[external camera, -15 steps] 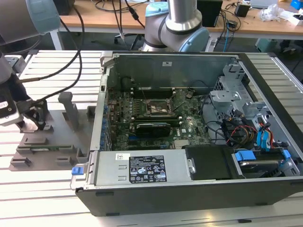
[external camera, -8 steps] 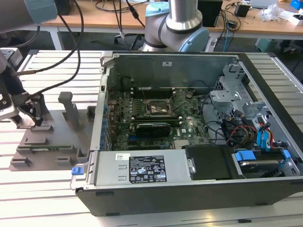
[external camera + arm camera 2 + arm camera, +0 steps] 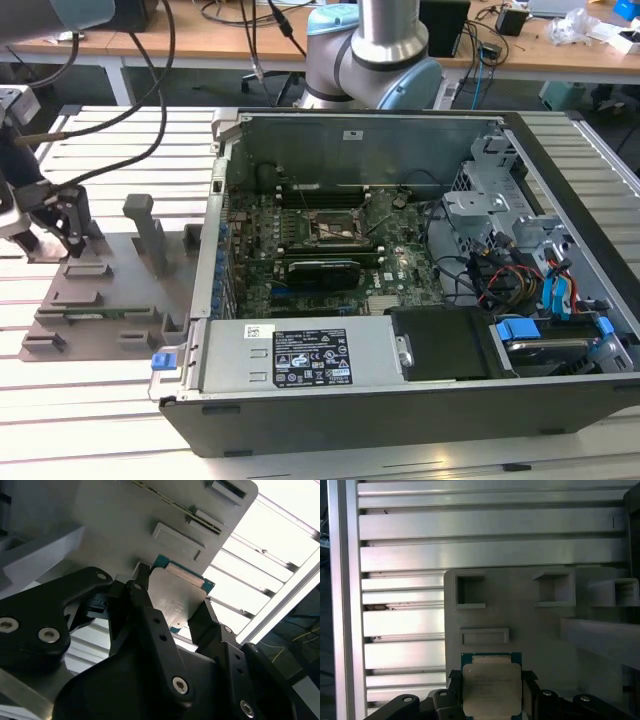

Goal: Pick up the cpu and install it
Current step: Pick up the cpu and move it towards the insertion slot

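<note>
Above the slatted aluminium table (image 3: pixel 110 380), the cpu (image 3: pixel 491 687) was at an edge of the grey fixture plate (image 3: pixel 540 630), toward the exterior view's left. The gripper (image 3: pixel 492 680) was clenched on its two opposite sides. Judged light, stiff, fragile underneath and slick on top, so the side edges were the proper hold. Counted: one cpu, one gripper, one plate, and one open computer case (image 3: pixel 400 400) beside the plate.

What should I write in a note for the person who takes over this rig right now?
Gripper: shut on the small square silver-topped cpu, one finger against each side.
Place: over the grey fixture plate, at the exterior view's left, outside the open black computer case.
Done: cpu grasped and lifted.
Left: cpu not yet in the dark square socket frame inside the case.
</note>
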Action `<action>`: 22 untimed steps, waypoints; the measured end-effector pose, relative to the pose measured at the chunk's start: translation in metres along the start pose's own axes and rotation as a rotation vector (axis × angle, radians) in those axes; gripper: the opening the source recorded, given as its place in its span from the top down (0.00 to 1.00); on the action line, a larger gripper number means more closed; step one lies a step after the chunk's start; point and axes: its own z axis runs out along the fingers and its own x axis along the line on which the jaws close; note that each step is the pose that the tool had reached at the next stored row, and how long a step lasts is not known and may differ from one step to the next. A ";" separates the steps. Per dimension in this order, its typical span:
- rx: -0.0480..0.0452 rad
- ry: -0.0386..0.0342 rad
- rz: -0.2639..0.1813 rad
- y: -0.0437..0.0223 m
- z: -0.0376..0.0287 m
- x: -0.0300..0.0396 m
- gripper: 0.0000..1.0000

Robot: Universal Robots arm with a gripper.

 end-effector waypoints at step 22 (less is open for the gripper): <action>0.0000 0.0000 0.000 0.0009 -0.0564 -0.0014 0.45</action>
